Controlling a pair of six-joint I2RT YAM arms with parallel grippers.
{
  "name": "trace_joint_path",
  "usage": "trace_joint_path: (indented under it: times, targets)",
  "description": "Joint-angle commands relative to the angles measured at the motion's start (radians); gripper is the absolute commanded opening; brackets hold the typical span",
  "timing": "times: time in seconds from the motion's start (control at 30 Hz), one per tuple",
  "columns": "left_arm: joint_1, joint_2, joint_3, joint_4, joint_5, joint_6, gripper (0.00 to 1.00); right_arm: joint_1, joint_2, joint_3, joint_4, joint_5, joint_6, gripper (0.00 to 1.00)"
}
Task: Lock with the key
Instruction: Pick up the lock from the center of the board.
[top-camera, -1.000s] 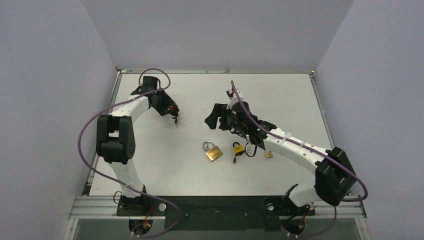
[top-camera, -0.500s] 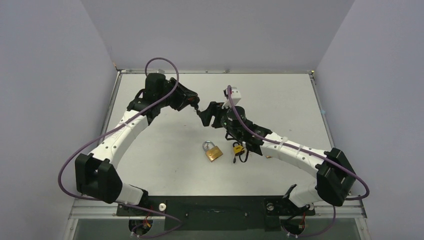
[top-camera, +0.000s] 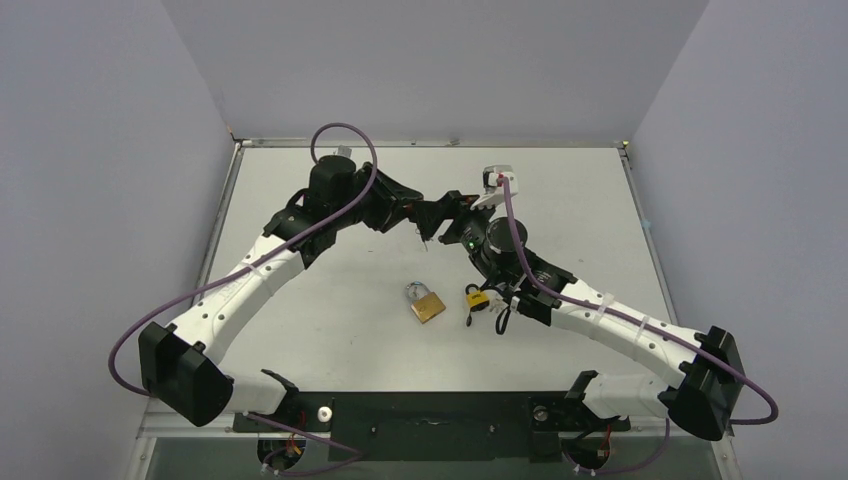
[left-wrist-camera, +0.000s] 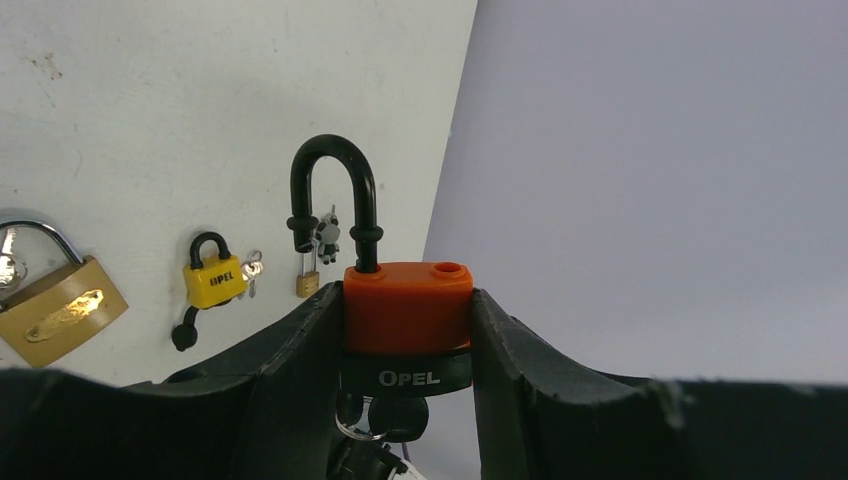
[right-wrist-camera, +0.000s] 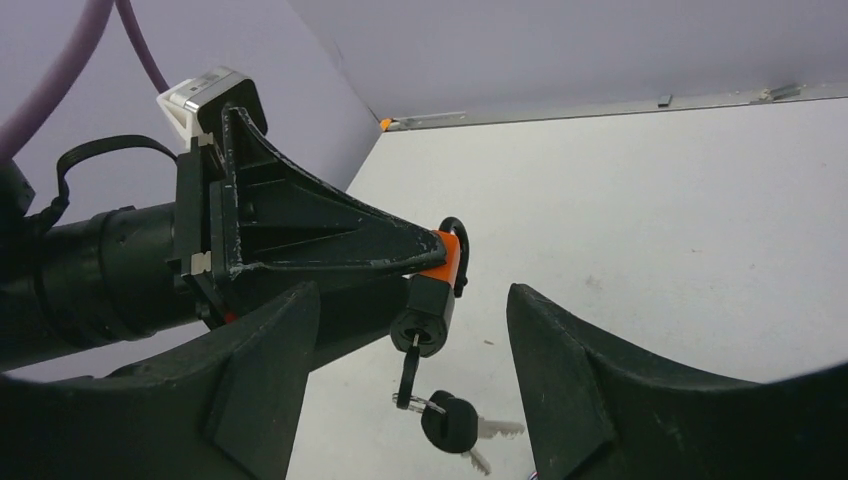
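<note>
My left gripper (left-wrist-camera: 407, 298) is clamped on the orange padlock (left-wrist-camera: 408, 315), one finger pressed to each side of its body. It holds the lock in the air above the far middle of the table (top-camera: 600, 200). The black shackle (left-wrist-camera: 333, 165) stands raised and turned aside: one leg sits in the body, the other hangs free, and the second hole on top of the body is bare. The key (right-wrist-camera: 409, 362) sits in the black cylinder at the lock's underside, and a second black-headed key (right-wrist-camera: 452, 422) dangles below it.

My right gripper (right-wrist-camera: 412, 296) faces the lock from the other side, jaws wide apart with nothing between the pads. In its wrist view the lock's lower end and the key show in the gap ahead of my fingertips, and I cannot tell how near they are. From above, the two grippers meet nose to nose.

On the table below, nearer my bases, lies a brass padlock (top-camera: 427, 304) with a silver shackle. Just to its right is a yellow padlock (top-camera: 477, 297), close beside my right forearm. In the left wrist view a small brass padlock (left-wrist-camera: 306, 284) lies just beyond the yellow one
</note>
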Motion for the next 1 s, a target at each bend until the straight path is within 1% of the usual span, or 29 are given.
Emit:
trace_joint_path:
  times: [0.0,0.13,0.43,0.8,0.87,0.97]
  targets:
    - [-0.035,-0.047,0.094,0.052,-0.044,-0.044,0.0,0.018,-0.004,0.03,0.008,0.064,-0.026,0.63]
    - [-0.051,-0.06,0.108,0.048,-0.071,-0.057,0.0,0.03,-0.007,0.035,-0.012,0.1,-0.028,0.6]
    - [-0.076,-0.067,0.114,0.065,-0.065,-0.073,0.0,0.043,-0.003,0.03,0.012,0.141,-0.034,0.52]
    - [-0.087,-0.077,0.107,0.08,-0.056,-0.081,0.0,0.051,0.046,0.062,0.035,0.151,-0.036,0.46]
    - [-0.09,-0.08,0.104,0.081,-0.055,-0.083,0.0,0.051,0.052,0.066,0.04,0.156,-0.037,0.44]
    - [-0.093,-0.084,0.092,0.089,-0.048,-0.091,0.0,0.051,0.062,0.073,0.048,0.164,-0.033,0.37]
